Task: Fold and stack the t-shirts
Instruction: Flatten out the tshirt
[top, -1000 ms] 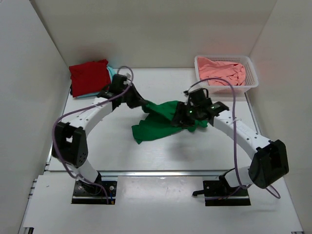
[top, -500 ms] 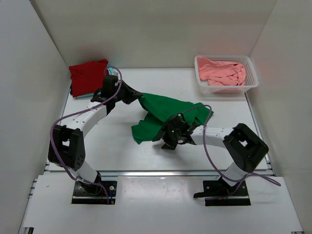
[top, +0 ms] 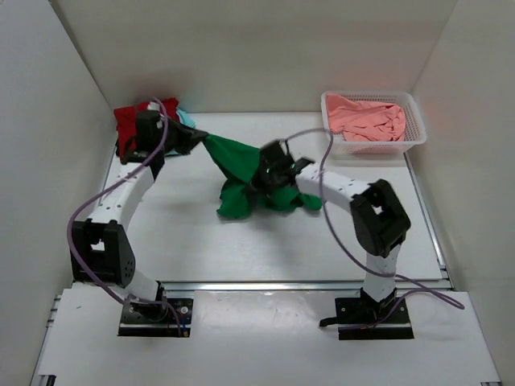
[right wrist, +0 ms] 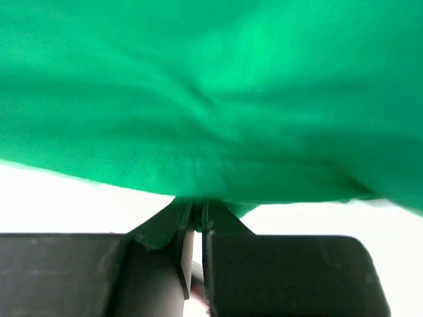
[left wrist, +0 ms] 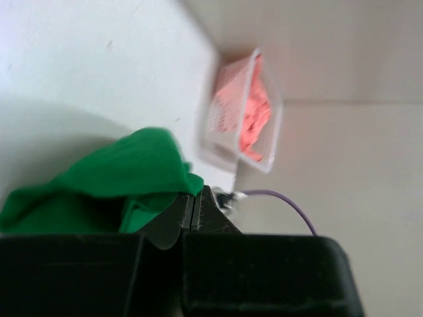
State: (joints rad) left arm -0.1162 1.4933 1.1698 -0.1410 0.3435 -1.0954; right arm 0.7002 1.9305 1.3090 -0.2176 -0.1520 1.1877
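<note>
Green t-shirt (top: pixel 233 161), clamped by left jaws and right jaws, wrist views blurred

The green t-shirt (top: pixel 233 161), dark red t-shirt (top: pixel 127 122), salmon t-shirt (top: pixel 366 117), white basket (top: pixel 418 121).

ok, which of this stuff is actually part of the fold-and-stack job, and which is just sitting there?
Job: green t-shirt, dark red t-shirt, pale turquoise t-shirt, salmon pink t-shirt.
Just there: white mesh basket, holding the pink one.
</note>
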